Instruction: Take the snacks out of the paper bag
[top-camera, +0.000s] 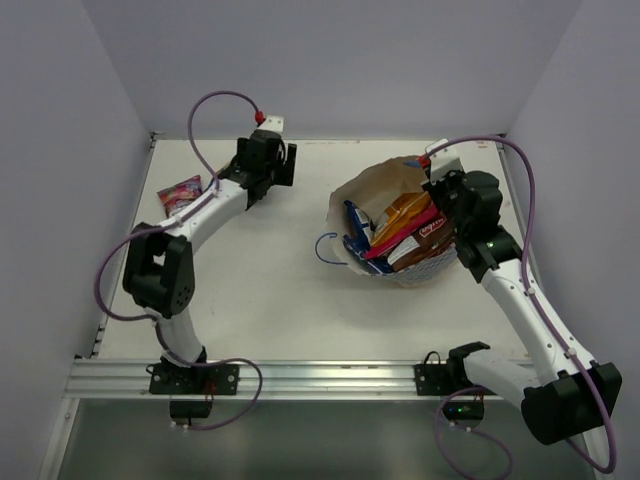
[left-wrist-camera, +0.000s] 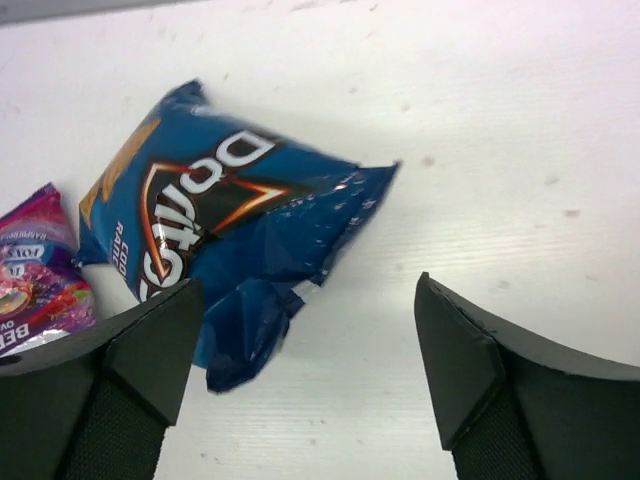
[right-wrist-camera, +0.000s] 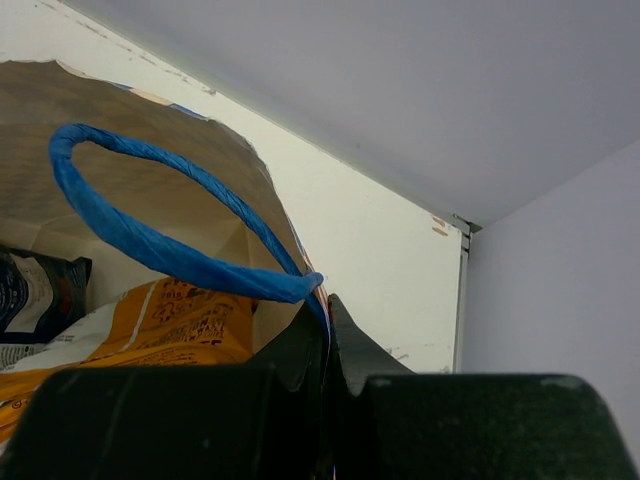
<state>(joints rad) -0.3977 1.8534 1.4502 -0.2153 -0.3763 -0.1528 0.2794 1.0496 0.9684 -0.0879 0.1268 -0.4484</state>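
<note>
My left gripper (left-wrist-camera: 307, 300) stands open just above the table, left of centre in the top view (top-camera: 268, 160). A small blue snack packet (left-wrist-camera: 220, 220) lies flat on the table beside its left finger, with no finger closed on it. A small pink-purple packet (left-wrist-camera: 35, 265) lies to its left, also visible from above (top-camera: 181, 192). The paper bag (top-camera: 372, 188) lies open at the right with an orange-yellow packet (top-camera: 405, 212), a pink-red packet (top-camera: 430, 230) and others inside. My right gripper (right-wrist-camera: 328, 305) is shut on the bag's rim next to the blue cord handle (right-wrist-camera: 150, 245).
The table's back edge and a grey wall run close behind the bag (right-wrist-camera: 400, 130). A metal rail (top-camera: 300, 378) with both arm bases lines the near edge. The bag's second blue handle (top-camera: 325, 250) loops onto the table at mid-right.
</note>
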